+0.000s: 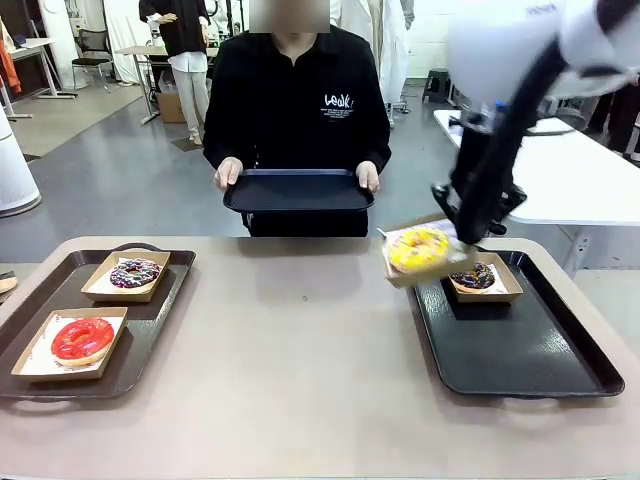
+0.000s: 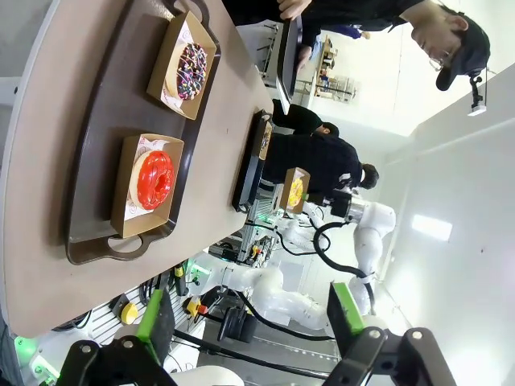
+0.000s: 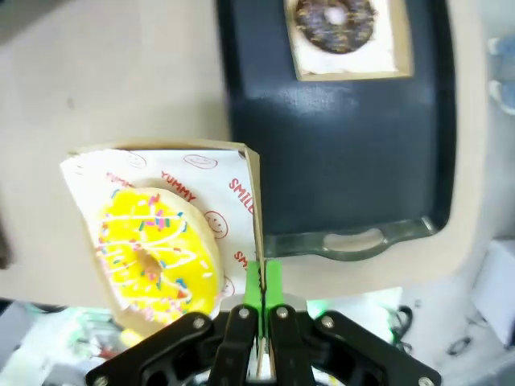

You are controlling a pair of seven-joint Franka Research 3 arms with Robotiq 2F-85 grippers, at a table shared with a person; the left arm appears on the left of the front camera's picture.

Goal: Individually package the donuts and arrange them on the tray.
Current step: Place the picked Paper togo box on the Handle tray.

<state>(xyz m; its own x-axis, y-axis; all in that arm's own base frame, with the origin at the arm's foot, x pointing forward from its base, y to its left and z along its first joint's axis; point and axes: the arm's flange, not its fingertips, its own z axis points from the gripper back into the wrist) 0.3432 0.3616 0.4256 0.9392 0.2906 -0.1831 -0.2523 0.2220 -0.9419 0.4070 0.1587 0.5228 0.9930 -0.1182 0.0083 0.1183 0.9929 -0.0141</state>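
Tool (image 3: pixel 264 285) grips box (image 3: pixel 250 201) holding 1 yellow donut (image 3: pixel 158 256).

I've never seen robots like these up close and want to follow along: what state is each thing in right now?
Left pincer: open, empty
Right pincer: shut on a box edge
Yellow donut: in its box, held up off the table
Red donut: boxed, on the left tray
White-striped sprinkled donut: boxed, on the left tray
Chocolate donut: boxed, on the right tray
Third tray: held by the person
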